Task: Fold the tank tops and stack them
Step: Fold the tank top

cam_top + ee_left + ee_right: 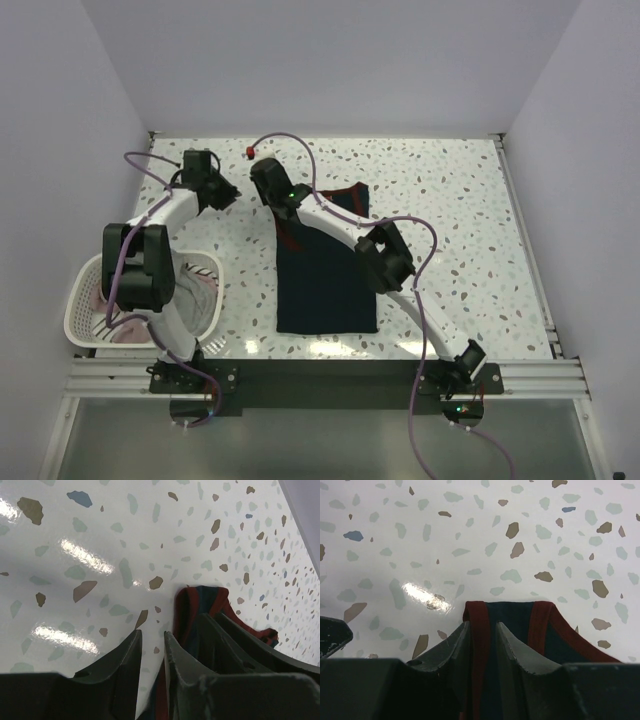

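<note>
Well, the navy jersey point(325, 285) lies flat on the worktop point(450, 200), just to the right of the white basket point(78, 318). In the basket I see a grey top point(203, 300) lying by the right wall, and a pale pinkish one point(128, 336) deeper inside. The right gripper point(482, 623) is past the basket's far side and well to its right. Its jaws are part open over the dark red trim point(479, 612) of one jersey strap point(512, 612). The left gripper point(151, 632) is also beyond the basket, but nearer to it. Its jaws stand a little apart, worktop and some of the jersey show through the gap, and they hold nothing.
</note>
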Controlling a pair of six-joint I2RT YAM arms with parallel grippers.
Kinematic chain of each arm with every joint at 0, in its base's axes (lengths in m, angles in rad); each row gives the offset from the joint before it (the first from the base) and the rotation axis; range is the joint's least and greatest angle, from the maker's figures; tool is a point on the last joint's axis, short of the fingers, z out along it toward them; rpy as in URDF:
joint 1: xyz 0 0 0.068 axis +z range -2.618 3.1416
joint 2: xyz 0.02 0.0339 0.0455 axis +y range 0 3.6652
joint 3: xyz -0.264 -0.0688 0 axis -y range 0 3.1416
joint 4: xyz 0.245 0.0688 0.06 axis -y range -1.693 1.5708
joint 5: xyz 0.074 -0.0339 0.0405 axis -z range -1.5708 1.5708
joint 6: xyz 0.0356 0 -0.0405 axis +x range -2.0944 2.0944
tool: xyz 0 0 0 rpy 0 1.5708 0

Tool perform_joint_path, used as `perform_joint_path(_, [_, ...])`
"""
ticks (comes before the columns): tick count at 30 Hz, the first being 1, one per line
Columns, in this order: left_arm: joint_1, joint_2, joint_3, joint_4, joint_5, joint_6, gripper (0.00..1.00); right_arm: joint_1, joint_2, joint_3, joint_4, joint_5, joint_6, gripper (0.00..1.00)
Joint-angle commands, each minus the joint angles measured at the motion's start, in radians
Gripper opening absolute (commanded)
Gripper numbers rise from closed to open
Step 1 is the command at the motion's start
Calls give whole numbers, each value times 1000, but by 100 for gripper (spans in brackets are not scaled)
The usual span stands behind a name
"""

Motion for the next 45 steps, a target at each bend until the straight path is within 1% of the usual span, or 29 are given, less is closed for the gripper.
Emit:
perform_joint_path(1, [8, 3, -9, 58, 22, 4, 29, 6, 17, 53, 27, 23, -21, 32])
perform_joint_path(11, [8, 5, -11, 61, 28, 4, 29, 8, 40, 44, 19, 21, -16, 30])
perform_joint_path(17, [8, 11, -14, 69, 31, 2, 29, 10, 32, 35, 30, 41, -21, 25])
perform_joint_path(21, [8, 20, -20, 78, 42, -1, 29, 8, 20, 16, 47, 58, -18, 16])
perform_joint_path(23, [8, 26, -22, 83, 48, 1, 29, 6, 20, 16, 46, 60, -21, 14])
perform_joint_path(25, [8, 31, -26, 87, 54, -2, 29, 6, 18, 16, 43, 67, -15, 8])
perform_joint_path(27, [7, 38, -32, 98, 62, -4, 28, 5, -1, -13, 53, 73, -7, 3])
perform_joint_path(30, [0, 48, -37, 109, 66, -4, 28, -3, -46, -80, 93, 74, 10, 0])
perform_joint_path(38, [-52, 87, -19, 130, 56, -4, 29, -26, -133, -195, 171, 37, 82, 0])
perform_joint_path(45, [-89, 149, 26, 138, 45, -13, 29, -73, -173, -234, 177, -26, 177, 0])
